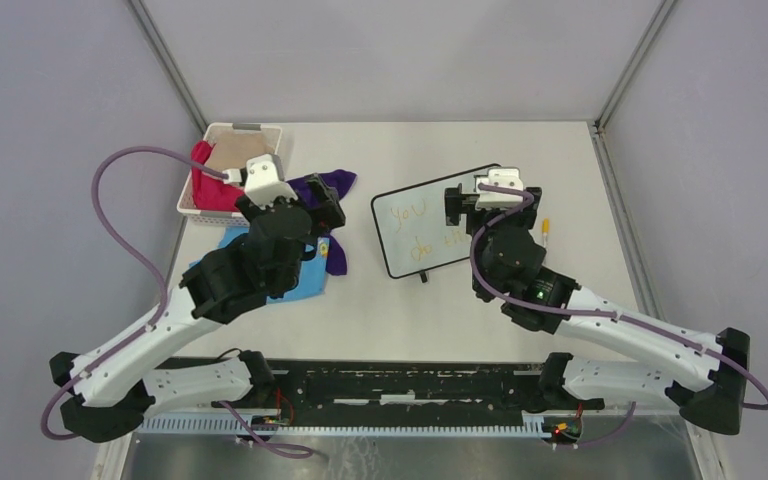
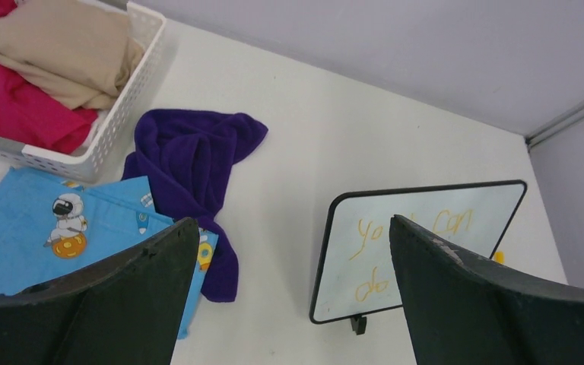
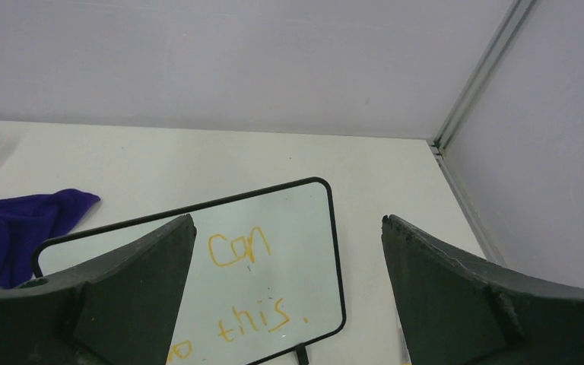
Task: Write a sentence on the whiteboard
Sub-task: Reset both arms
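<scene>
Centre-right of the top view, the whiteboard (image 1: 415, 235) sits on the table (image 1: 560, 150), with the right tool (image 3: 287, 220) hanging over its right end. The sentence (image 3: 239, 249) reads "you can / do this." in orange, so I'd say the writing's done. Both tools gape wide with nothing in them, and the left tool (image 2: 293, 220) is over by the purple cloth (image 2: 190, 152). Next move, I'm guessing: back the right arm off without bumping the frame. The board's long axis runs left-right, right end angled toward the frame's top. Letter tops point at the far wall, feet on the near edge.
</scene>
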Motion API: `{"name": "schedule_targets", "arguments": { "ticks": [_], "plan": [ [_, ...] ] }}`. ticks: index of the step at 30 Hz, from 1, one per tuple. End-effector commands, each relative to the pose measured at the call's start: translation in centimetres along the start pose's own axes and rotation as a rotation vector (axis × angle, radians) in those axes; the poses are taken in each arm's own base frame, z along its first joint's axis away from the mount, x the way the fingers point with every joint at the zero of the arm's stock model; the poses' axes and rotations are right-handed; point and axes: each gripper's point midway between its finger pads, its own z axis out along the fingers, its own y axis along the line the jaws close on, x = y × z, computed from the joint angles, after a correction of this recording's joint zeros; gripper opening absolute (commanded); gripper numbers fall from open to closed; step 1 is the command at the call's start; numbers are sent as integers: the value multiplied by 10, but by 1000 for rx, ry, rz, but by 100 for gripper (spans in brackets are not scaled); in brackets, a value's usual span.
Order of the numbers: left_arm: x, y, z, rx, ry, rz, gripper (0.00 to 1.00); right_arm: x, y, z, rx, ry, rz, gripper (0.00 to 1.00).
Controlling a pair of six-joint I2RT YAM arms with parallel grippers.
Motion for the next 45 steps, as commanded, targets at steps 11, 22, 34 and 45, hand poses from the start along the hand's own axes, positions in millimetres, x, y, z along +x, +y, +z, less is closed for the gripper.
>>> {"name": "schedule_targets", "arguments": {
  "ticks": [11,22,34,45],
  "plan": [
    [-161,-65,-82,562,-372,225,100,-135,-14,-7,-151,-288,170,98],
    [-196,-57,-49,260,-434,-7,100,-218,3,-31,-64,-348,118,98],
    [-150,-86,-22,258,-285,-46,100,-142,12,-35,-128,-233,206,98],
    [-108,-81,-15,272,-190,48,100,-73,-28,-36,-123,-144,75,98]
  ]
}}
